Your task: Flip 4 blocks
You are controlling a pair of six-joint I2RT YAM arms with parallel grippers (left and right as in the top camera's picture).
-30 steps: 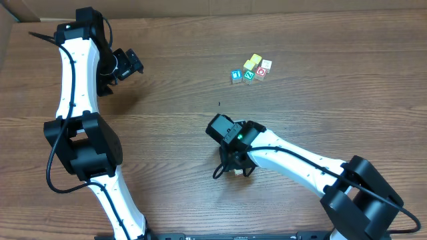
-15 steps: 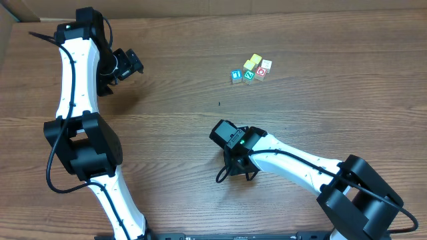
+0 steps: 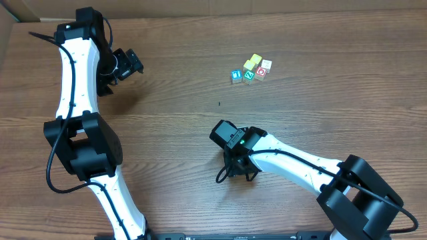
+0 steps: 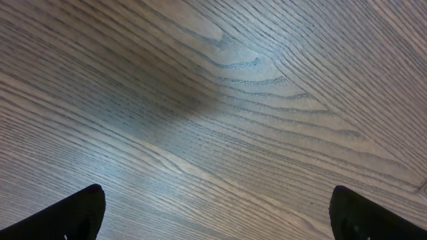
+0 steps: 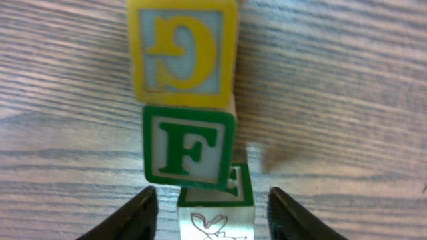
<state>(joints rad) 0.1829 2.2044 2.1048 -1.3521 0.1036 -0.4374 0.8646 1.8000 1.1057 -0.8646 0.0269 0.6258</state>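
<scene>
1. Against the overhead view of a second ago, the right gripper [image 3: 239, 175] sits a little further from the far cluster of cubes. A whitish scrap that showed under it is now covered. The left gripper [image 3: 133, 65] and the cluster lie as before.
2. The right fingers [image 5: 137, 213] stand partly apart on either side of a cream-faced wooden cube with a green edge [image 5: 215, 217]. Bare table shows on both sides of it, so they grip nothing.
3. That cube touches a green-framed wooden cube [image 5: 189, 152], which touches a yellow-framed wooden cube [image 5: 181, 50]. The three run in a line away from the fingers.
4. The left fingertips [image 4: 67, 217] are spread to the frame's corners, wide open over the bare brown wood-grain table [image 3: 167, 120].
5. Well apart, at the far side, lie two small yellow wooden cubes [image 3: 255, 59] [image 3: 249, 65], a teal-green-faced cube [image 3: 248, 75] and a whitish-cream cube [image 3: 266, 65].
6. Packed against them are a blue-faced cube [image 3: 235, 76] and a red-faced cube [image 3: 261, 72].
7. From overhead the right arm hides the three near cubes.
8. The green-framed cube reads "F". The yellow-framed one shows a "G", upside down in this view. The cream face carries a line drawing, cut off by the frame edge. The cluster's letters are too small to read.
</scene>
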